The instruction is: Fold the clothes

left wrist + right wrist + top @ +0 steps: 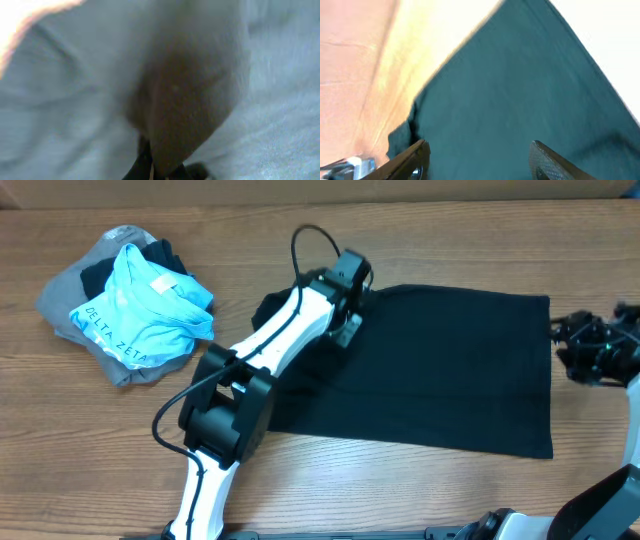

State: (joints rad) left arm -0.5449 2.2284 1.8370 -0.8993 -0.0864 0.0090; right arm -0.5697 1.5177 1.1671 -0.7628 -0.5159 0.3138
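Observation:
The clothes, a plain black shirt (450,370), lie spread flat across the middle and right of the table. My left gripper (350,320) is down on the shirt's far left part. In the left wrist view its fingertips (160,172) are shut on a raised fold of the cloth (185,100), which fills that view. My right gripper (562,340) hovers at the shirt's right edge near the far corner. It stands open, with both fingers (412,155) spread wide over the fabric (520,90) and nothing between them.
A light blue "DELTA ZETA" shirt (145,315) lies crumpled on a grey garment (65,305) at the back left. The left arm (230,400) stretches from the front edge across the shirt's left side. Bare wooden table (400,490) shows in front.

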